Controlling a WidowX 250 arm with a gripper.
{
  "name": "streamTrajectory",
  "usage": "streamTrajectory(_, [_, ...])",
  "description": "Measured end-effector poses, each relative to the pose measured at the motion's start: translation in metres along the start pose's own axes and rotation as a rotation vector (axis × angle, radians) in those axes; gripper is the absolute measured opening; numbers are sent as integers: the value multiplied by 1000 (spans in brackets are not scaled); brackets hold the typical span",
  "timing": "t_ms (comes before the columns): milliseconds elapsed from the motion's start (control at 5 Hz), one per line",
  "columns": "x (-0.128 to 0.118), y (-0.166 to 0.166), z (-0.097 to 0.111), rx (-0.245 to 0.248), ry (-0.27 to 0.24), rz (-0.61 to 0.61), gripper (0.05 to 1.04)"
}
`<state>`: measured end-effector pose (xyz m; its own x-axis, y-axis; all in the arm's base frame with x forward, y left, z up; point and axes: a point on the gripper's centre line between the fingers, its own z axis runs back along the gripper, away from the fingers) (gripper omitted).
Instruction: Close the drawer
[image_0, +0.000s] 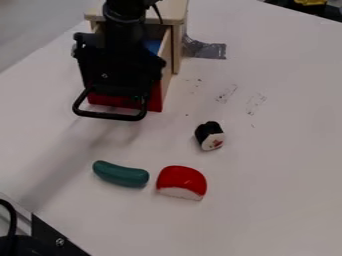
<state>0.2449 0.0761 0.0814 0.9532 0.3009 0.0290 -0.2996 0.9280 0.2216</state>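
1. The wooden drawer with a red front (156, 99) stands pulled out of the small pale wooden cabinet (175, 11) at the upper left of the camera view, and a blue thing (152, 46) shows inside it
2. The black gripper (119, 75) hangs over the drawer and hides much of its red front; it is wide open, but I cannot tell whether it is holding anything
3. A black rounded bar (110, 116) juts out in front of the red front, just below the gripper; whose part it is, I cannot tell
4. Silver-grey tape (212, 51) lies on the white table (280, 150), just beside the cabinet's right side in view
5. Nearer the camera lie a curved dark green toy vegetable (120, 174) and, near its right end, a domed red-and-white toy piece (182, 181); a black-and-white toy sushi roll (210, 136) sits above the domed piece in view, apart from it
6. Dark marks (227, 93) dot the table between the tape and the roll
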Motion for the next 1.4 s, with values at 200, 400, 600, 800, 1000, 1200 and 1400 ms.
streamTrajectory(200, [6,-3,-11,5,29,0,999])
streamTrajectory(400, [13,-5,-22,16,47,9,999])
streamTrajectory(600, [21,-7,-26,22,33,22,999])
streamTrajectory(800, [27,-8,-28,17,19,34,999])
streamTrajectory(1000, [31,-12,-28,-5,-2,48,999])
streamTrajectory(1200, [36,-14,-28,-18,-33,59,999])
streamTrajectory(1400, [41,-16,-28,-31,-65,74,999])
